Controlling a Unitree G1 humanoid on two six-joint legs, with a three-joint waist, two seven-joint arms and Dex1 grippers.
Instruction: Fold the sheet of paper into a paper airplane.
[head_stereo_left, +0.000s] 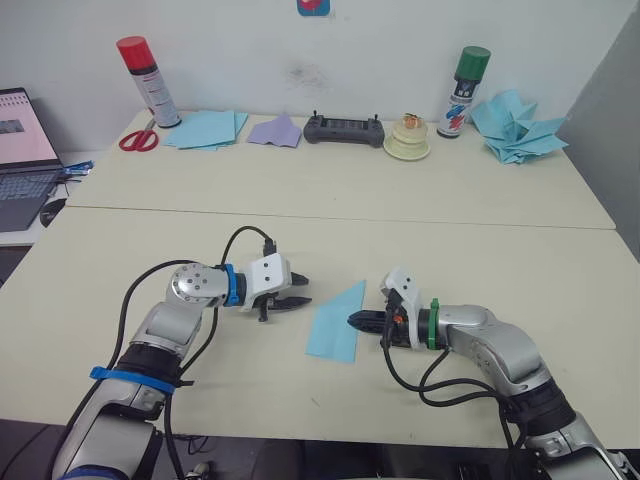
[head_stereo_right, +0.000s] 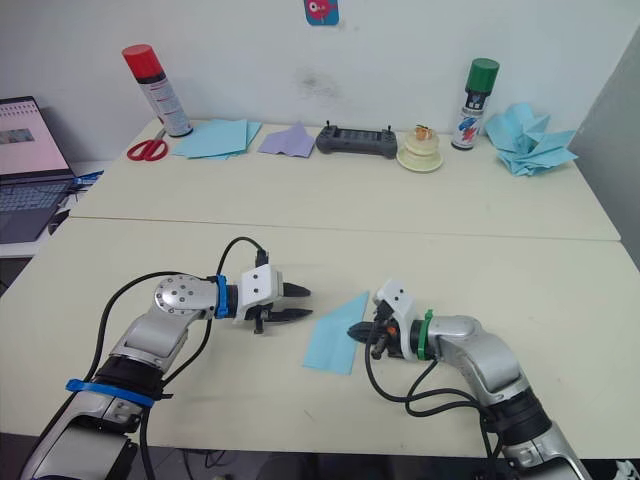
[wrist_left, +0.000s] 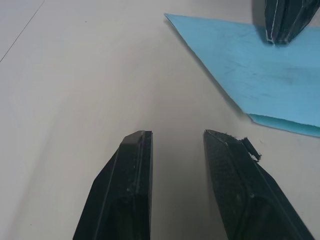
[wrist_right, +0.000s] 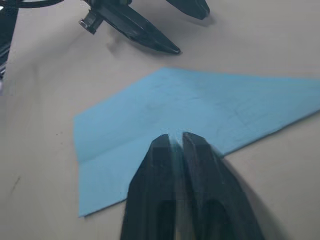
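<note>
The sheet of paper (head_stereo_left: 336, 322) lies flat on the near part of the cream table (head_stereo_left: 330, 205), folded into a narrow pointed shape whose tip aims away from the robot and whose blunt end is nearest it. Taking that sheet as the marker, everything else arranges itself around it.

The right gripper (head_stereo_left: 354, 320) comes in low from the sheet's right side, its two black fingers pressed together with their tips resting on the paper's right edge; the blue seems to be pinched between them, though the wrist view does not make that certain. The left gripper (head_stereo_left: 300, 303) sits just off the sheet's left edge, not touching it, with its fingers (wrist_left: 131, 185) spread apart and bare table between them.

Well beyond the sheet, along the wall, stand a red-capped spray can (head_stereo_left: 148, 80), red scissors (head_stereo_left: 138, 139), a flat pile of blue sheets (head_stereo_left: 205, 128), a pale purple paper piece (head_stereo_left: 275, 130), a black controller (head_stereo_left: 343, 128), a small cream holder (head_stereo_left: 407, 140), a green-capped spray can (head_stereo_left: 461, 92) and a spiky heap of blue paper shapes (head_stereo_left: 517, 126). A laptop (head_stereo_left: 24, 150) sits far off to the sheet's left.
</note>
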